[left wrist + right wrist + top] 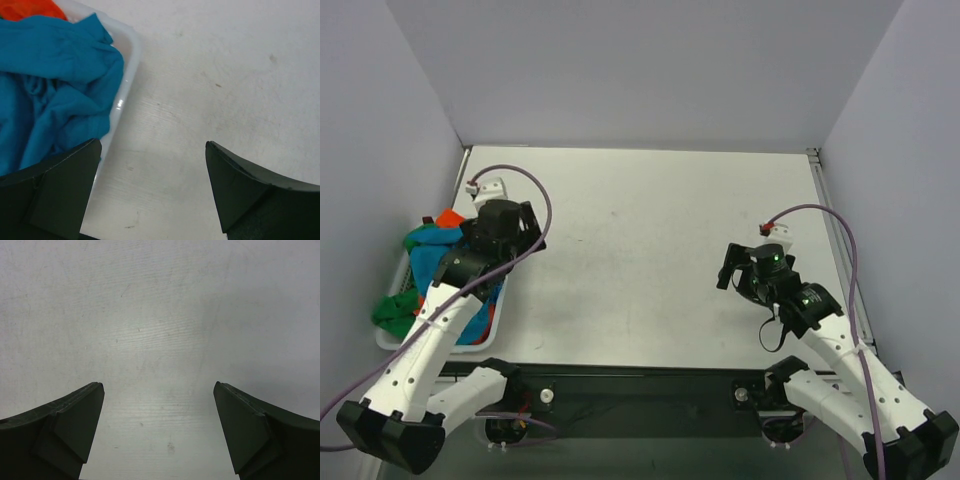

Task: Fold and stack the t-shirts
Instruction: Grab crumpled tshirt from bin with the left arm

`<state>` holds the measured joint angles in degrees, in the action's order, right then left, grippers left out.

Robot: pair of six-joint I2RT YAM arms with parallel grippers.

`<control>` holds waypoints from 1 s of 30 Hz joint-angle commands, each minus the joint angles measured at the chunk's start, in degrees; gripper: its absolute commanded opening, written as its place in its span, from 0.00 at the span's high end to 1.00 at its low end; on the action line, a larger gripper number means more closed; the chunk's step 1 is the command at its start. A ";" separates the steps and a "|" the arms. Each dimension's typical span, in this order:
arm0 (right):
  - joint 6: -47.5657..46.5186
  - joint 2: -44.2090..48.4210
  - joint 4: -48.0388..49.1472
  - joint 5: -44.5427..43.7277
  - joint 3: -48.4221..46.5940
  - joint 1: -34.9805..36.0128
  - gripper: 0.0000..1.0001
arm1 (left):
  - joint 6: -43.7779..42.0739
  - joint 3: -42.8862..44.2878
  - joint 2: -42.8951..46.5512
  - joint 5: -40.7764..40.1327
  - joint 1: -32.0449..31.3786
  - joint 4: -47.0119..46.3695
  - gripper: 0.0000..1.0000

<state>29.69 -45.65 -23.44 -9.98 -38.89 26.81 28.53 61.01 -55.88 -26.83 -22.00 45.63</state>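
Nothing is folded yet: the shirts [50, 90] lie heaped in the basket [130, 70]; left and right jaws gape wide, empty.

The teal-blue t-shirt [50, 75], orange t-shirt [30, 9] and green t-shirt [390, 311] are plain, the basket [131, 60] white

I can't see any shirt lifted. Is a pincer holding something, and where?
Nothing is held: the left pincer is open beside the basket, the right pincer open above the table.
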 commanded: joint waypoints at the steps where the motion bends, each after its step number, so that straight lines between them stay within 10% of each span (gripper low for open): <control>1: -0.95 -0.67 -0.82 -0.22 0.75 -0.18 0.01 | 0.91 5.25 -2.47 -7.00 7.63 2.80 0.03; 17: -1.04 -1.99 -0.90 2.24 0.92 -0.09 0.03 | 5.83 3.06 -17.77 -2.01 31.57 -10.29 0.15; 20: -0.95 -1.64 -0.82 2.51 1.10 -0.18 0.03 | 6.18 2.62 -19.00 2.55 33.15 -12.05 0.30; 26: -1.04 -1.02 -0.82 2.77 1.28 -0.18 0.03 | 4.16 3.66 -17.43 6.87 33.87 -13.02 0.99; 30: -1.13 -0.85 -0.82 3.03 0.93 -0.18 0.03 | 2.14 6.83 -12.07 10.12 33.87 -11.09 1.00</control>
<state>29.65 -47.13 -23.66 -7.01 -38.00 26.81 32.29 63.05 -73.21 -20.97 11.73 36.45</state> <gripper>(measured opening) 0.975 0.041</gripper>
